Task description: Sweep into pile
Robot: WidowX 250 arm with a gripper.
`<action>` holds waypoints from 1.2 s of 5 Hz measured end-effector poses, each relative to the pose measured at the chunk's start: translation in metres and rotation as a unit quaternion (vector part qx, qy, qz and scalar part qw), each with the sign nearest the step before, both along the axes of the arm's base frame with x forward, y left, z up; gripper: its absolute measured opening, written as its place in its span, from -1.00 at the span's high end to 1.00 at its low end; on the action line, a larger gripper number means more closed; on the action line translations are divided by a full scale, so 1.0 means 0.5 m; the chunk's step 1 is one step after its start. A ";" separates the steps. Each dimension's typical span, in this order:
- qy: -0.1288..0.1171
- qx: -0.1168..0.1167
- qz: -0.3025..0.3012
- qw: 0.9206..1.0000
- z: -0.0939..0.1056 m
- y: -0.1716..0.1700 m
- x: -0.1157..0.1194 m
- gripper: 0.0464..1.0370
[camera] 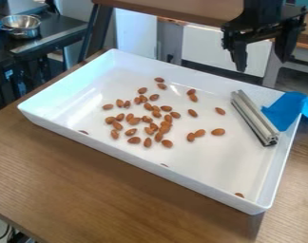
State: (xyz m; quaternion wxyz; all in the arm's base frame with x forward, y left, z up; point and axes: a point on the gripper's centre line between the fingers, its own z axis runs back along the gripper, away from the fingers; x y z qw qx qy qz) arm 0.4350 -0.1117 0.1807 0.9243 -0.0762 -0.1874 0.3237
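The almonds (148, 119) lie in the white tray (182, 179), most of them in a loose cluster left of its middle. Around that cluster they spread out: a couple toward the far side, a few singles and close pairs to the right, one by the near left wall, one by the near wall and one in the near right corner. The last three are partly hidden behind the rim.

My gripper (262, 65) hangs above the far right side of the tray, its fingers spread well apart. From it, the main cluster is to the left, nearer and lower down; the almonds to the right of the cluster are closer to it.

On the right side of the tray a grooved metal bar (254, 117) lies at a slant, its near end pointing right. Just beside it, to the right, a blue cloth (286, 110) hangs over the tray's wall, one part inside and another outside.

The tray sits on a brown wooden table (87, 175). Beyond it is another wooden surface (176, 6), and at the far left a metal bowl (21, 26) stands on a dark counter (58, 29).
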 end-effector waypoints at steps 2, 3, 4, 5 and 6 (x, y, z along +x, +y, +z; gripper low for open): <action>0.026 0.007 0.000 1.000 -0.044 -0.001 0.000 -0.93; 0.027 0.006 0.005 1.000 -0.043 0.001 0.001 -0.93; 0.046 0.002 0.063 0.997 -0.070 -0.018 0.041 -0.93; 0.033 -0.002 0.063 0.997 -0.071 -0.035 0.064 -0.93; 0.018 -0.004 0.062 0.998 -0.070 -0.025 0.078 -0.93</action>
